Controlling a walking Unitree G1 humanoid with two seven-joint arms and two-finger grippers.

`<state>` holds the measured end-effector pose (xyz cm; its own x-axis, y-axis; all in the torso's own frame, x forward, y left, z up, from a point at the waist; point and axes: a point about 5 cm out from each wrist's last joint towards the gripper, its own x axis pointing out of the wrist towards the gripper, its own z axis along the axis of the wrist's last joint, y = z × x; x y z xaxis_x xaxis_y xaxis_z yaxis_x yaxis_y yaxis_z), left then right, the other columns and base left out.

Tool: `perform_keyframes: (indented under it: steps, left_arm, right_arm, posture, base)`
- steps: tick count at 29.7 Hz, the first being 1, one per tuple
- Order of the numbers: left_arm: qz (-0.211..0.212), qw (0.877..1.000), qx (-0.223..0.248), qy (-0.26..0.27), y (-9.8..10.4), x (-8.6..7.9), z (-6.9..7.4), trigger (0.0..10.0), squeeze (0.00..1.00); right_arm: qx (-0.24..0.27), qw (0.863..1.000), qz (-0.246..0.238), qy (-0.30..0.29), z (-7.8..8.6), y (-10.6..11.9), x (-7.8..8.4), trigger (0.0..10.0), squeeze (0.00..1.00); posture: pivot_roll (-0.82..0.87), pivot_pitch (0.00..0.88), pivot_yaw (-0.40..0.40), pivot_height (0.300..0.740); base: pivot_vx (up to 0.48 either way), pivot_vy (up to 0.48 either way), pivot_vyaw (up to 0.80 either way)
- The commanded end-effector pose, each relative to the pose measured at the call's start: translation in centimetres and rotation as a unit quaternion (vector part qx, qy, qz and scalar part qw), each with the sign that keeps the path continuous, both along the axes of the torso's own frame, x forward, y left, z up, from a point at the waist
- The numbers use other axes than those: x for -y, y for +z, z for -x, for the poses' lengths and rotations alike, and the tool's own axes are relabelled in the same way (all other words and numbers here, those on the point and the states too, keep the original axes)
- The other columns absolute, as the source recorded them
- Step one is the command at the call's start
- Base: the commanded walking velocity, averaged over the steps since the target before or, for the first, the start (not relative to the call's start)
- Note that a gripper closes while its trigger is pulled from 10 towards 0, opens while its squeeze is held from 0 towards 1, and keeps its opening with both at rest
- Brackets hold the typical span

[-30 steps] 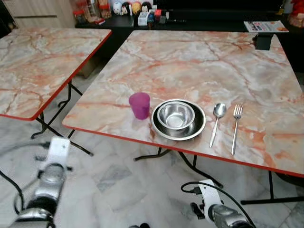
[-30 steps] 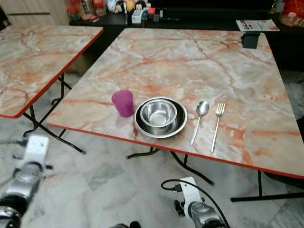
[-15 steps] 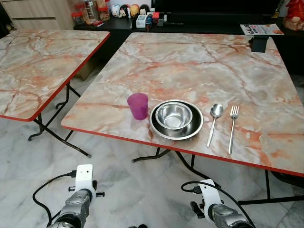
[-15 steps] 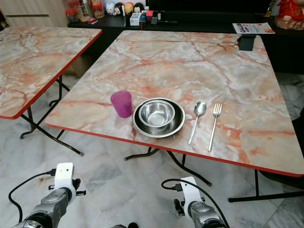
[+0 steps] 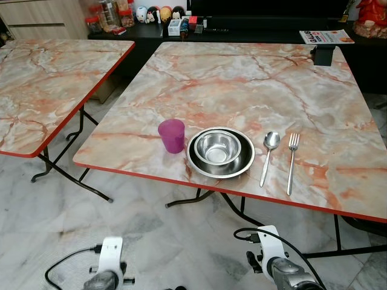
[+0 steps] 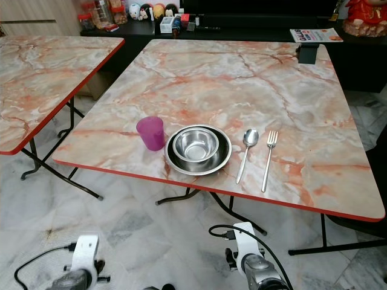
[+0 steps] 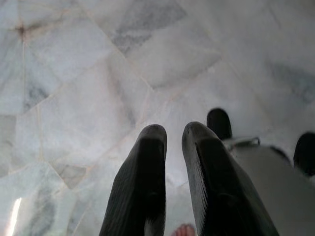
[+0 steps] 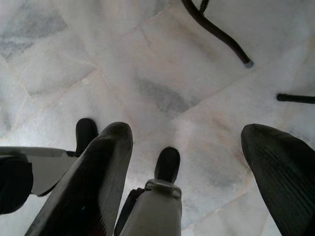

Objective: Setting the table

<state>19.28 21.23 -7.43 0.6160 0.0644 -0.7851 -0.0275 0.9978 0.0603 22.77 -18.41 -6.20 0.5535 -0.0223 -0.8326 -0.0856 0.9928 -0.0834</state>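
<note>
A place setting lies near the front edge of the marble-patterned table (image 5: 254,78). A purple cup (image 5: 172,135) stands left of a steel bowl (image 5: 219,147) nested in a steel plate (image 5: 201,165). To the right lie a spoon (image 5: 268,153) and a fork (image 5: 291,160), side by side. Both arms hang low by the floor, wrists at the bottom of the head views. My left gripper (image 7: 173,137) is shut, fingers nearly touching, empty. My right gripper (image 8: 197,142) is open wide, with nothing between its fingers.
A second marble table (image 5: 42,78) stands to the left, with a gap between the two. A dark counter (image 5: 199,24) with jars and boxes runs along the back. A magazine (image 5: 324,37) and a black box (image 5: 323,56) sit at the far right. Folding legs (image 5: 187,199) reach under the table.
The camera has shifted, so the table sits slightly further left. My left arm has dropped from raised at the left to hanging low at the bottom edge.
</note>
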Motion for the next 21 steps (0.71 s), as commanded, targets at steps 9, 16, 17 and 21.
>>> perform_keyframes:
  steps: [9,16,17,21]
  left_arm:
    - [0.049,0.998,0.009,0.045,-0.2,-3.5,2.7,10.0,0.00]
    - [0.061,0.993,0.021,0.098,0.6,-6.1,3.0,10.0,0.00]
    - [0.057,0.994,0.015,0.091,0.6,-6.3,3.1,10.0,0.00]
    - [0.009,0.999,-0.032,0.031,0.2,-6.6,4.0,10.0,0.00]
  right_arm:
    - [-0.002,1.000,-0.003,0.008,0.0,0.0,-0.1,10.0,0.00]
    - [-0.002,1.000,-0.010,0.017,0.1,-0.1,-0.2,10.0,0.00]
    - [0.000,1.000,-0.011,0.017,0.1,-0.1,-0.3,10.0,0.00]
    - [0.000,1.000,-0.014,0.019,0.1,-0.1,-0.3,10.0,0.00]
  posture:
    - [-0.11,0.069,0.092,0.740]
    - [-0.10,0.051,0.076,0.740]
    - [-0.10,0.051,0.076,0.740]
    - [-0.10,0.047,0.075,0.740]
  base:
    - [0.000,0.000,0.00]
    - [0.000,0.000,0.00]
    - [0.000,0.000,0.00]
    - [0.000,0.000,0.00]
